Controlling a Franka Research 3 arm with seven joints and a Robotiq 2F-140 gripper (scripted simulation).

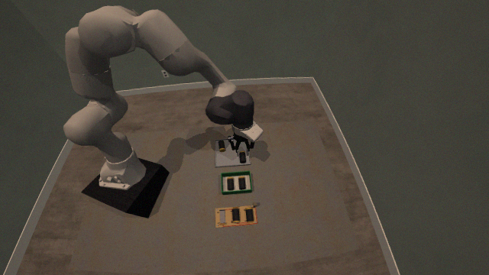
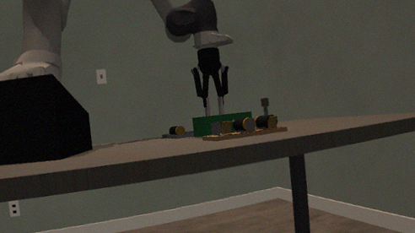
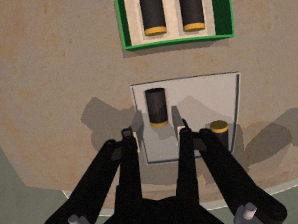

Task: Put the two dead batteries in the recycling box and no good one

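Observation:
My gripper [image 1: 243, 150] [image 2: 215, 111] [image 3: 157, 116] is part open, pointing down, its fingertips over either side of a black battery [image 1: 242, 157] [image 3: 156, 104] lying on the grey tray [image 1: 229, 160] [image 3: 195, 86]. It holds nothing; its height over the tray is hard to tell. A second battery [image 1: 221, 145] [image 2: 177, 130] [image 3: 219, 131] lies on the tray. The green box [image 1: 237, 192] [image 2: 221, 117] [image 3: 180, 43] stands upright with two batteries inside. Two batteries [image 1: 235, 215] [image 1: 249, 215] sit in the yellow holder board [image 1: 229, 217] [image 2: 215, 137]; its left slot is empty. No glow shows.
A small grey block on a post [image 1: 256, 205] [image 2: 265, 102] rises by the board's back right corner. The black base block [image 1: 153, 191] [image 2: 11, 121] of the arm stands left. Tray, box and board lie in a line, the box in the middle.

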